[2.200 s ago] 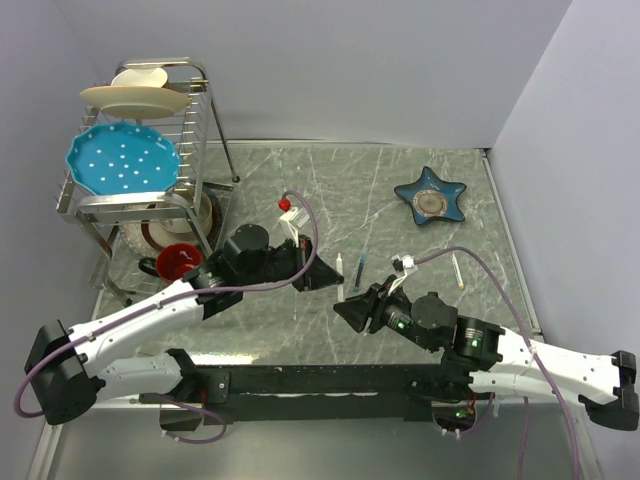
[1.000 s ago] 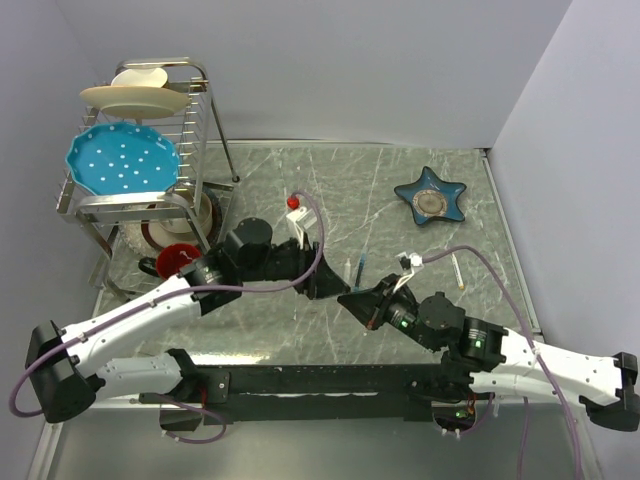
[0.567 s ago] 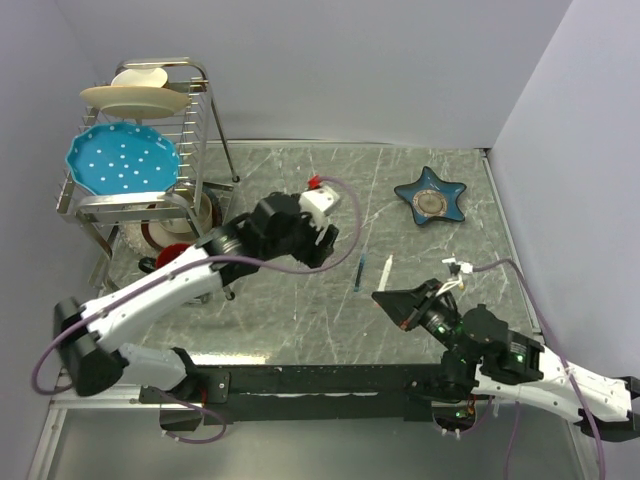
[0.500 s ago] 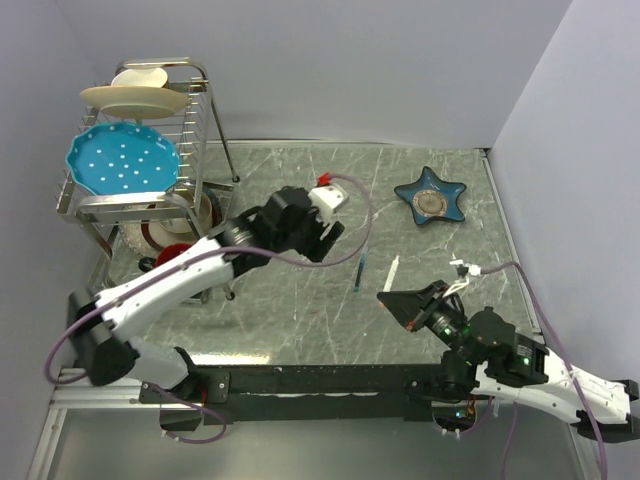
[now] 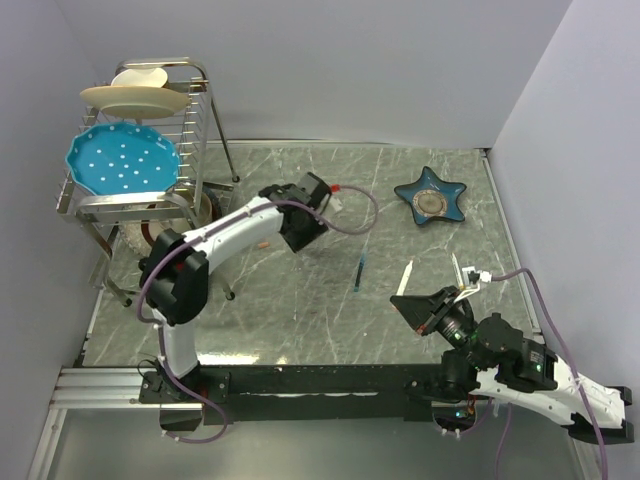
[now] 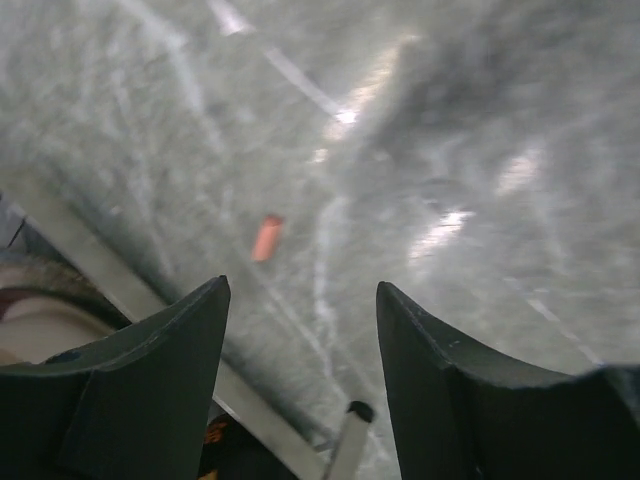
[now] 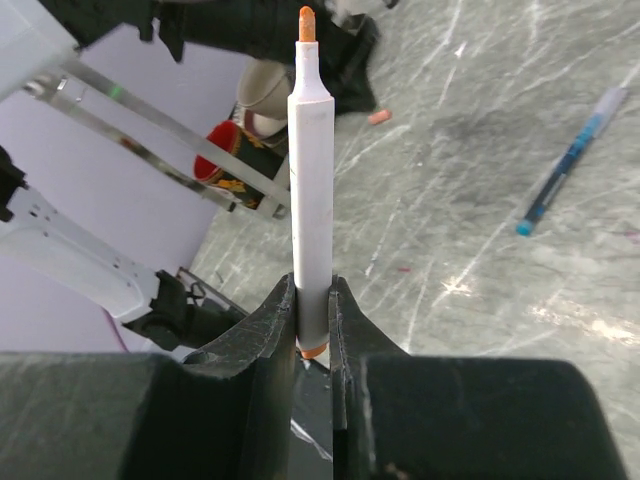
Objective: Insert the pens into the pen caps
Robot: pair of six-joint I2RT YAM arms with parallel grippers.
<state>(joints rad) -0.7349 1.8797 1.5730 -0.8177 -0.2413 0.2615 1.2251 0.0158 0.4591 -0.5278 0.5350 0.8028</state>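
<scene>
Top external view: a couple of seconds ago both arms crowded together at the centre of the table (image 5: 300, 310), over the pens; now well apart. Left gripper (image 5: 297, 234) swung out toward 10 o'clock of centre, near the dish rack (image 5: 197, 130), jaws spread wide and holding nothing. Right gripper (image 5: 403, 298) drawn back toward 5 o'clock, clamped on the lower end of a white pen (image 5: 405, 279), orange tip pointing away from the bases. Probable meaning for the task: pen secured, cap not yet fetched, no insertion made so far. Blue pen (image 5: 358, 272) left lying at centre, same spot as before; second white pen (image 5: 457, 268) lying at 3 o'clock, just beyond the right gripper. Orange cap (image 5: 263, 243) lying on the table at 9 o'clock of the left gripper, just beside it and close to the rack's foot. Seen through the left wrist camera: same cap beyond the fingertips at about 11 o'clock of the gap, untouched, not yet between the jaws. Through the right wrist camera: white pen pinched tight and standing straight out of the fingers, cap small and far off at 5 o'clock of its tip.
</scene>
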